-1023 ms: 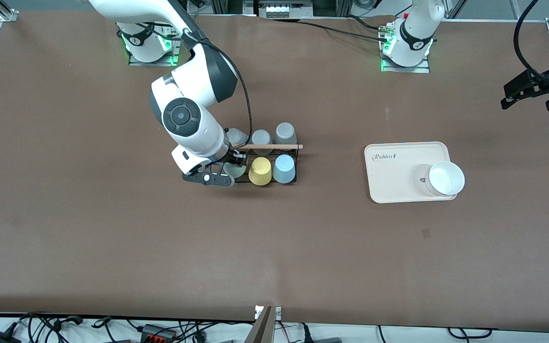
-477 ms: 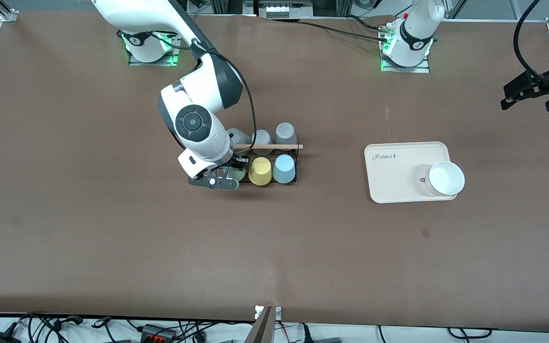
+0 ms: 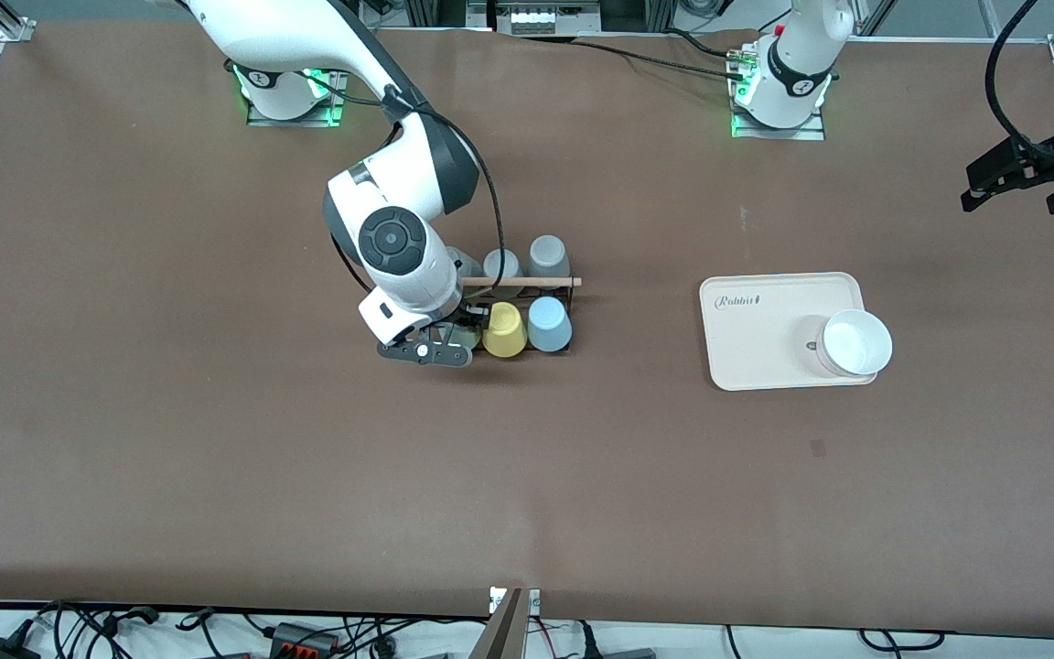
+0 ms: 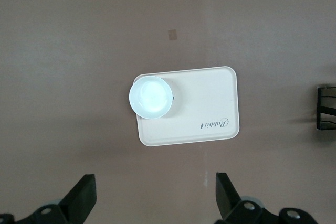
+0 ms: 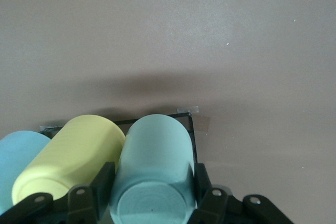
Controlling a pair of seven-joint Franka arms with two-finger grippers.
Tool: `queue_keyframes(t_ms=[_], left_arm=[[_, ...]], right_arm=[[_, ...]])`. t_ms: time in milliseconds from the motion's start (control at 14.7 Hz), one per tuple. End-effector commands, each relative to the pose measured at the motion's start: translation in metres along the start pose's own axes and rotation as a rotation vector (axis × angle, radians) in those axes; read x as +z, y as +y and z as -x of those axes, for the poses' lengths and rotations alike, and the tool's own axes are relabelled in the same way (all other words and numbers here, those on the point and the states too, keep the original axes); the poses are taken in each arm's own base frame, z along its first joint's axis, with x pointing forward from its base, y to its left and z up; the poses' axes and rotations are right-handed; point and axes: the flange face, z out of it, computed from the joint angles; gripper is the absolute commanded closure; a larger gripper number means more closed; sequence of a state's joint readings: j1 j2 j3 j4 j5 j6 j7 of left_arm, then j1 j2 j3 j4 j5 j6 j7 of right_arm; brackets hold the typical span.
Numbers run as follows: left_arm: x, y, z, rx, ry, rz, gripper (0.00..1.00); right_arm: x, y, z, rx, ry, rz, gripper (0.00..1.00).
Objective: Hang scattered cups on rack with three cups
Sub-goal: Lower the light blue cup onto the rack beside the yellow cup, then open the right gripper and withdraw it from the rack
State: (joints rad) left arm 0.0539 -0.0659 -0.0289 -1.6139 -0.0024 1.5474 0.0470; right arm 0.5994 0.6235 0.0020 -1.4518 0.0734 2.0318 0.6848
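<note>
Item: mint cup clamped over rack corner; blue cup already racked.

Front view: right gripper (image 3: 456,337), clenched on the mint cup (image 3: 465,337), sits at the rack (image 3: 527,316) corner toward the right arm's end; blue cup (image 3: 548,323) hangs beside the yellow cup (image 3: 504,329). Left gripper (image 3: 1012,183) waits.
Left wrist view: fingers (image 4: 81,199) spread, over the tray (image 4: 210,103) and bowl (image 4: 151,96).
Right wrist view: alone shows the grasp; a missed peg would likely topple the mint cup against the yellow cup.

A white bowl (image 3: 857,341) sits on a cream tray (image 3: 756,329); a yellow cup (image 3: 504,329) stands inverted.
</note>
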Motion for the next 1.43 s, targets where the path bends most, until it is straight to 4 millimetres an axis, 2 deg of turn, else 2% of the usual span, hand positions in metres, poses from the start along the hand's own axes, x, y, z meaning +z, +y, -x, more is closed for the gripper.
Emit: queue_keyframes(t_ms=[0,68,136,205,477,614,750,886,1023,1364], left_arm=[[-0.004,-0.003,-0.003,0.006,0.007,0.004,0.0],[-0.005,-0.003,-0.003,0.006,0.008,0.005,0.0],[-0.004,-0.003,-0.003,0.004,0.007,0.005,0.0],[-0.004,-0.002,-0.003,0.006,0.007,0.007,0.0],[-0.004,-0.002,-0.004,0.008,0.009,0.01,0.0],[-0.004,-0.002,-0.004,0.008,0.009,0.014,0.0],[-0.004,-0.002,-0.004,0.008,0.009,0.016,0.0],[-0.004,-0.001,-0.004,0.008,0.009,0.017,0.0],[-0.003,-0.001,-0.004,0.008,0.008,0.017,0.0],[-0.005,-0.006,-0.002,-0.01,0.005,0.019,0.0]], right_arm=[[0.003,-0.004,-0.005,0.015,0.014,0.011,0.75],[0.003,-0.004,-0.005,0.015,0.014,0.011,0.74],[0.003,-0.004,-0.005,0.016,0.014,0.011,0.51],[0.002,-0.002,-0.007,0.025,0.013,0.012,0.01],[-0.022,0.002,-0.015,0.034,0.036,-0.007,0.0],[-0.051,0.007,-0.02,0.038,0.062,-0.025,0.0],[-0.085,0.029,-0.03,0.069,0.06,-0.021,0.0],[-0.131,0.06,-0.046,0.108,0.064,-0.016,0.0],[-0.165,0.101,-0.067,0.126,0.072,-0.025,0.0],[-0.208,0.212,-0.108,0.005,0.043,-0.002,0.0]])
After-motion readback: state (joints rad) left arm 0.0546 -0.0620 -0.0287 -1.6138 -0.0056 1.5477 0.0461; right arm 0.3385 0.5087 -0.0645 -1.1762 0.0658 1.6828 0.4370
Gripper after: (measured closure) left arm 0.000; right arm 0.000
